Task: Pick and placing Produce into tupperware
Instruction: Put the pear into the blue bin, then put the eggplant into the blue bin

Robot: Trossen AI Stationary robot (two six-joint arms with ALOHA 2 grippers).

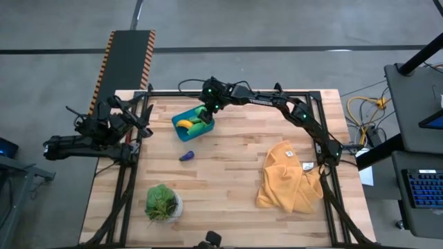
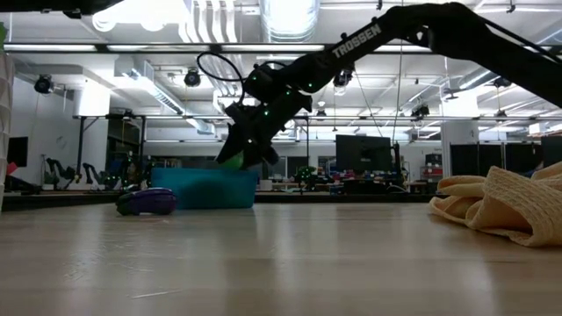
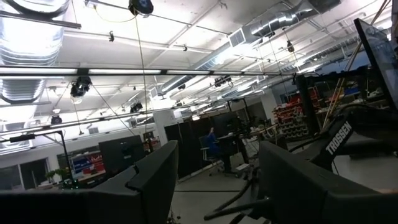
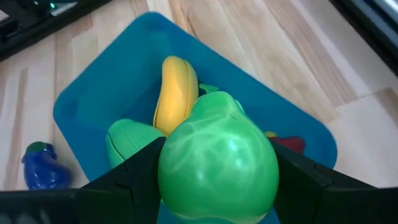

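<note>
My right gripper [image 4: 217,180] hangs over teal tupperware [image 1: 181,131], jaws clamped on green pear [image 4: 217,165], poised for drop beside banana [image 4: 176,93]. Purple eggplant [image 1: 187,156] waits at tub's 6 o'clock. Left gripper [image 1: 142,119] parked at table's 9 o'clock edge, jaws apart.

banana [image 1: 184,124] in tupperware [image 1: 181,133] | eggplant [image 1: 187,156] beside tub, on table [image 1: 228,187]

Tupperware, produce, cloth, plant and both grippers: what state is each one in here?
tupperware: open, holding produce.
banana: lying inside the tupperware.
green pear: gripped above the tupperware.
eggplant: on the table, outside.
right gripper: shut on the pear.
left gripper: parked at the table's edge.
cloth: crumpled.
plant: upright.
</note>
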